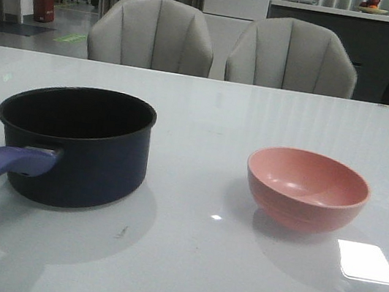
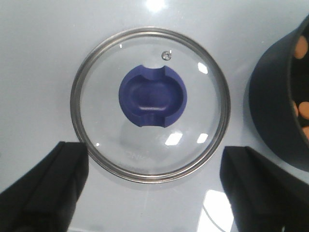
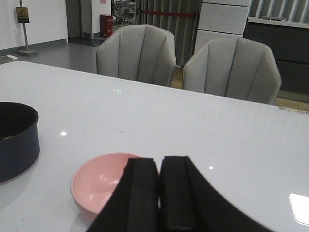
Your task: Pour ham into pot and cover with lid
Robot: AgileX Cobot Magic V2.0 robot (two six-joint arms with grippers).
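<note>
Below, the spread left gripper [image 2: 153, 193] frames the steel-rimmed glass lid [image 2: 150, 104]; the right gripper [image 3: 160, 193] is clenched empty.

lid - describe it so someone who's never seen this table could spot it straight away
Start at the white table and find the dark navy pot with the long purple-blue handle. The lid lies flat on the table beside that pot, under the left gripper, whose jaws stand wide open. It is the only flat, see-through disc: clear glass, steel rim, purple-blue knob in the centre.
</note>
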